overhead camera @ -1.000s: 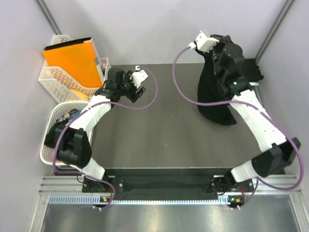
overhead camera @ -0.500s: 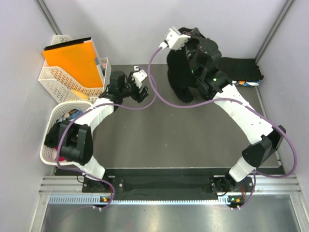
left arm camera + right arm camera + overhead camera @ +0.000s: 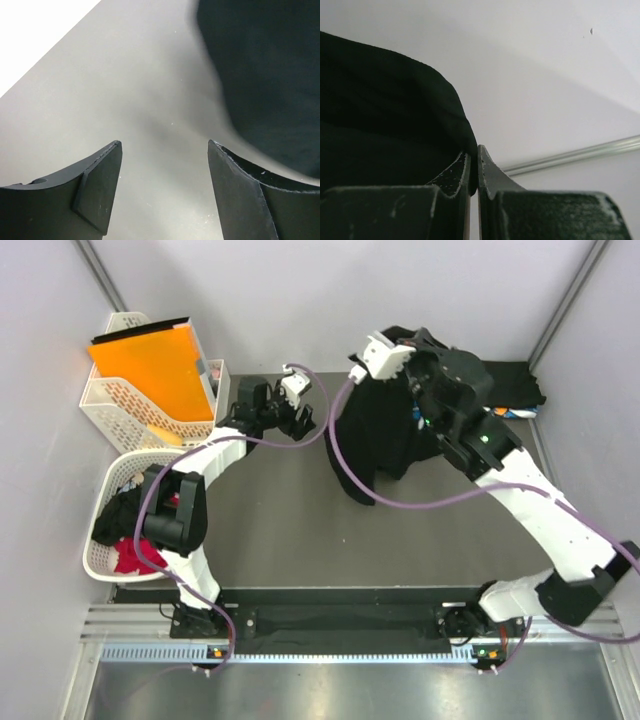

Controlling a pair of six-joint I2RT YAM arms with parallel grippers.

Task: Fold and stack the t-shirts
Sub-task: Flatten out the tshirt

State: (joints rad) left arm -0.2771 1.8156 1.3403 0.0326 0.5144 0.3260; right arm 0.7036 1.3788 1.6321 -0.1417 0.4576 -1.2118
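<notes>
**Black cloth t-shirt (image 3: pixel 385 440) clamped in the right gripper (image 3: pixel 472 155)**

The shirt hangs bunched below the right gripper, whose jaws are pressed together on a fold of its upper edge. In the wrist view the fabric fills the space left of the fingers.

The left gripper (image 3: pixel 165 150) stands with its jaws wide apart and nothing between them. The shirt's curved edge lies just beyond its right finger, near but not touching.

A broad open stretch of the dark grey worktop (image 3: pixel 280 530) lies on the near side of both grippers, toward the arm bases.

Beyond and to the right of the right gripper, a heap of dark shirts (image 3: pixel 510 380) sits at the worktop's far right corner.

Left of the left gripper, past the worktop's edge, a white lattice plastic basket (image 3: pixel 120 405) holds an orange flat folder (image 3: pixel 150 360). A second white lattice basket (image 3: pixel 97 568), nearer the bases, holds red and black clothing (image 3: pixel 128 558).
</notes>
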